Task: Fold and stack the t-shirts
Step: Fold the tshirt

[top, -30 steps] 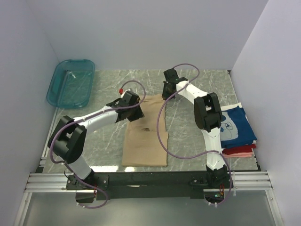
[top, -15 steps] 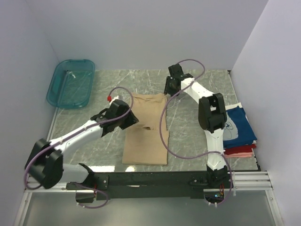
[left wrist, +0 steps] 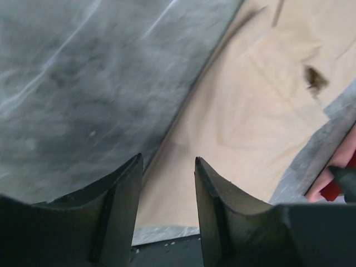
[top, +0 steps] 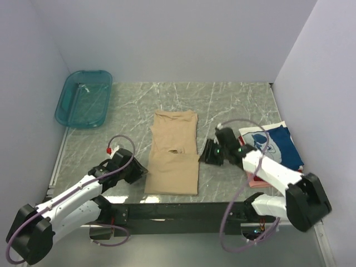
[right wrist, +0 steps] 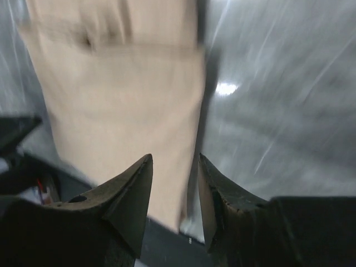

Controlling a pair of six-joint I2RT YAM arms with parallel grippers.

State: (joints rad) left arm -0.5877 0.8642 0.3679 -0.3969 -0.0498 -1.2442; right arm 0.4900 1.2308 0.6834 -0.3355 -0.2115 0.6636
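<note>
At the middle of the desk (top: pixel 233 105), from above: the tan t-shirt (top: pixel 173 161) is lying as a long narrow strip with its sleeves tucked in. Its far half is now showing, since both arms are drawing back from the collar end.
Left gripper (top: pixel 139 171), from above: it is settling just beside the shirt's near left corner.
Right gripper (top: pixel 206 151), from above: it is swinging in beside the shirt's right edge, near the crosswise crease.
Pile at the right, from above: the navy t-shirt (top: pixel 278 147) is resting over a pink t-shirt (top: pixel 256 179), well apart from the tan one. The teal basket (top: pixel 83 99) is sitting far left.
Left wrist: the fingers (left wrist: pixel 125 194) are standing apart and holding nothing, over the line where tan cloth meets desk.
Right wrist: the picture is blurring. The fingers (right wrist: pixel 130 194) are apart and empty, over the shirt's right edge.
Meaning: the lengthwise folds look done. Both arms seem to be lining up for a crosswise fold, and stacking is still waiting.
</note>
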